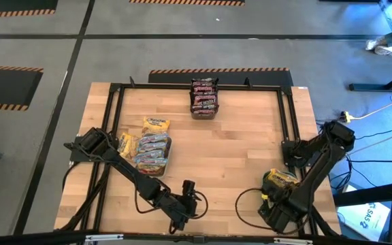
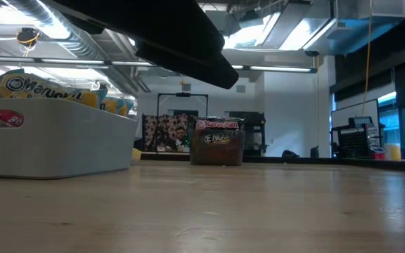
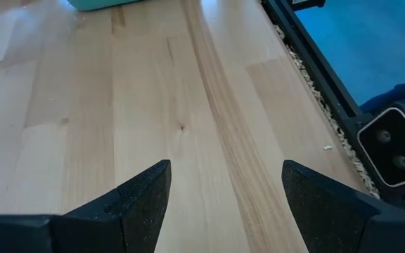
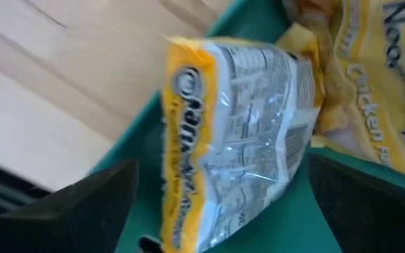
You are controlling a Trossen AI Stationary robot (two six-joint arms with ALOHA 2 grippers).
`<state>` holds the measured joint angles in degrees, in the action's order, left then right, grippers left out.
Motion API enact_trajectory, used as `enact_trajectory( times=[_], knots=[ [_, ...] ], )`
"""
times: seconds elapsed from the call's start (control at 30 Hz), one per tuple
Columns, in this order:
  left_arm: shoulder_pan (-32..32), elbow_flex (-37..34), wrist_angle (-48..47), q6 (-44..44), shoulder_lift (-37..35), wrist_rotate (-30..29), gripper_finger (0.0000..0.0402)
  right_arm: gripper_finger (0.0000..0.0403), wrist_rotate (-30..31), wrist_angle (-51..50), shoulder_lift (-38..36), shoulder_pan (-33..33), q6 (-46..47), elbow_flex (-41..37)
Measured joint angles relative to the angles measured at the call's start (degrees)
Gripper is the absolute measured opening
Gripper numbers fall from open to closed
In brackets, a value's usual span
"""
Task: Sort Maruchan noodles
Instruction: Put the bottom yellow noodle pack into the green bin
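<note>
Left arm waits low near the front edge of the table (image 1: 237, 156); left gripper (image 3: 223, 204) has its fingers spread over bare wood, holding nothing.

Pale grey tray (image 1: 156, 160), left of centre, holds a mix of yellow and pinkish-silver packets (image 1: 152, 146); 1 more yellow packet (image 1: 156, 124) lies just behind it. A stack of dark brown-maroon packets (image 1: 204, 97) sits at the far edge, centre.

Right gripper (image 4: 216, 204) hangs over the teal tray (image 4: 153, 133) at the front right, fingers wide apart, with a yellow packet (image 4: 230, 133) lying loose between them on other yellow ones.

Judgement: grasp step of a yellow pick-up. Next move calls for closing the right gripper on the yellow packet in the teal tray.

Hidden: the right arm covers most of the teal tray from above, so its count is unclear. Low view doesn't show the right gripper.
</note>
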<state>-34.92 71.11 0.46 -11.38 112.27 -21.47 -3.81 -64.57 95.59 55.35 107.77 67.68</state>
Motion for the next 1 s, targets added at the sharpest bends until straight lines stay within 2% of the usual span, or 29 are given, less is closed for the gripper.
enact_trajectory(
  times=[0.3,0.63,0.83,1.0],
  knots=[
    [0.1,0.0,0.0,0.4,0.0,0.0,0.0267,0.0331,-1.0,3.2,0.3,0.1,1.5,-3.7],
    [0.5,0.0,0.0,0.6,0.0,-0.1,0.0267,0.0284,0.2,7.5,0.9,0.1,2.9,-4.3],
    [0.6,0.0,0.0,1.4,0.0,-0.2,0.0267,0.0263,-3.3,6.7,3.9,0.1,2.1,-5.0],
    [0.6,0.0,0.1,1.5,0.0,-0.1,0.0267,0.0209,-2.4,6.3,4.1,0.1,2.6,-4.8]
  ],
)
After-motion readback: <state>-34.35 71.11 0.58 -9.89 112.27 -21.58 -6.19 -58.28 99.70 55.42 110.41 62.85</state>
